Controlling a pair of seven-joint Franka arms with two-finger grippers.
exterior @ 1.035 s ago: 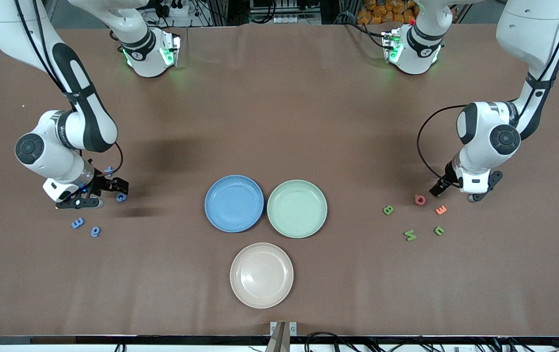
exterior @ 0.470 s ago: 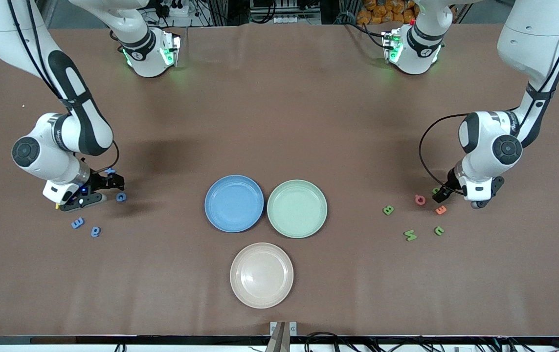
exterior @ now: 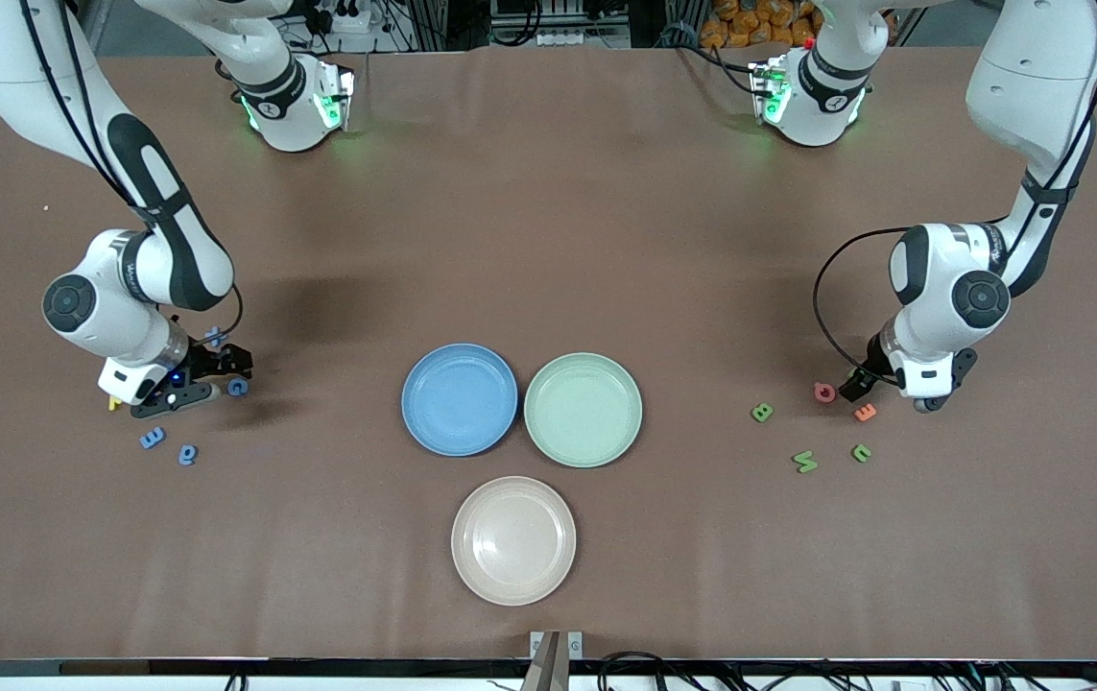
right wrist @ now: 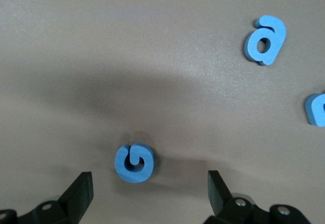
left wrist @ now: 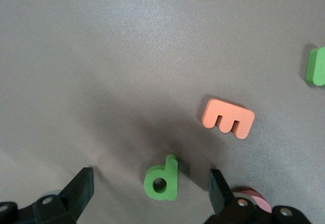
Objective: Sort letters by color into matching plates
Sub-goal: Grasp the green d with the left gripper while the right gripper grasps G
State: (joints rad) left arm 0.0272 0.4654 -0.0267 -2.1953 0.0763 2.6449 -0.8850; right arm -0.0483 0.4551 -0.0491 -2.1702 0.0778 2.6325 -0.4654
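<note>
In the front view, the blue plate (exterior: 459, 399) and the mint green plate (exterior: 584, 410) are seen side by side in the middle of the table, with rims almost touching. A beige-pink plate (exterior: 513, 540) is placed nearer to the camera than both. All three plates hold nothing.

Toward the right arm's end of the table, the right gripper (exterior: 191, 381) is held low among the blue letters. One blue letter (exterior: 237, 387) lies just beside it, another (exterior: 215, 336) is partly hidden by the arm, and two more (exterior: 153, 438) (exterior: 187, 454) lie nearer to the camera.

Toward the left arm's end, the left gripper (exterior: 894, 389) is held low beside a red letter (exterior: 824, 392) and an orange letter (exterior: 865, 413). Three green letters (exterior: 761, 413) (exterior: 805, 462) (exterior: 861, 453) are seen lying nearer to the camera, well apart from the plates.

In the left wrist view, the jaws are spread wide and nothing is held. A green letter d (left wrist: 162, 178) lies flat on the table between the two fingers (left wrist: 78, 191). The orange letter E (left wrist: 228, 118) lies near it.

In the right wrist view, the jaws are also spread wide and empty. A round blue letter (right wrist: 134, 162) lies on the table between the fingers (right wrist: 80, 191), and a blue letter a (right wrist: 265, 39) lies well apart.
</note>
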